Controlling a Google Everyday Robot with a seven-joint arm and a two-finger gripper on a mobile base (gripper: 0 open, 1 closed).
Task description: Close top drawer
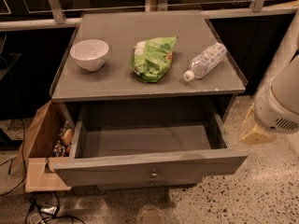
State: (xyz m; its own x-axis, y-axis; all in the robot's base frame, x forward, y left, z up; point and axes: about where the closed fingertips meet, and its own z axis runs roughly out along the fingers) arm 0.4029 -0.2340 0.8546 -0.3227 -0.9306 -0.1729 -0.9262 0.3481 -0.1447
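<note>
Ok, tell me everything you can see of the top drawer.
The top drawer is grey, wood-looking, pulled well out beneath the cabinet top. Its wide front panel carries one small round metal knob at centre. The deep plain box sits level and shows nothing inside. The hand hangs beside its right side, apparently not touching it.

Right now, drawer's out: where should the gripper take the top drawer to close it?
At the small round knob centred on the top drawer front panel, coming from the front; the panel faces outward. The gripper sits off its right corner.
</note>
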